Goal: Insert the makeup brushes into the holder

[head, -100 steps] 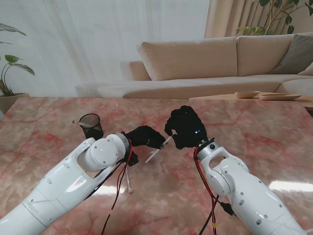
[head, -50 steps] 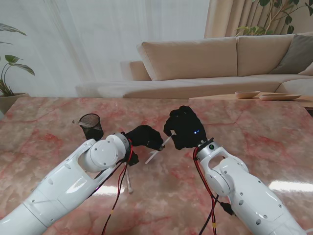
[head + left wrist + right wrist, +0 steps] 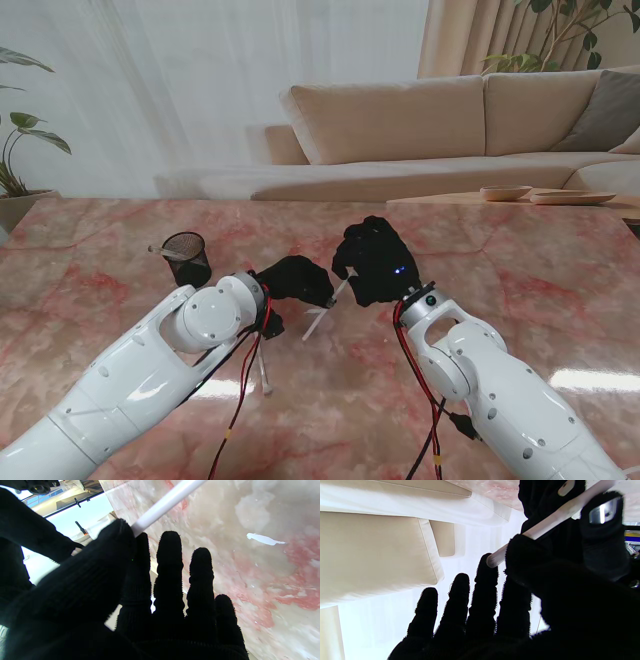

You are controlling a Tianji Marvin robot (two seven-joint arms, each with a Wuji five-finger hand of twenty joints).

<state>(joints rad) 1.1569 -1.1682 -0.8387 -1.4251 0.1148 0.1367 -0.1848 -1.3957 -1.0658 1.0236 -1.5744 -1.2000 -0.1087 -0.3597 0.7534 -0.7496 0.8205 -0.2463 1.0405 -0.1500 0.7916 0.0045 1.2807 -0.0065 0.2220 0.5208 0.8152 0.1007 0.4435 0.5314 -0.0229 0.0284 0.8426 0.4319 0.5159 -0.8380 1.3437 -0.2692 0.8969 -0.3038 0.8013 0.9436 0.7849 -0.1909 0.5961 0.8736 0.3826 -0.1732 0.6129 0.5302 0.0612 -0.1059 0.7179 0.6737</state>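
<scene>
My right hand [image 3: 375, 262] edges leftward, both it and my left hand [image 3: 293, 281] pinching one white brush handle [image 3: 322, 311] mid-handover; mesh holder [image 3: 186, 257] well apart, far left.

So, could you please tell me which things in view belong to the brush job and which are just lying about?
Belonging to the job:
- white-handled makeup brush, pinched by both the black-gloved left hand and right hand
- second white brush lying on the marble table
- black mesh holder

Lying about:
- beige sofa
- two shallow dishes
- potted plant
</scene>
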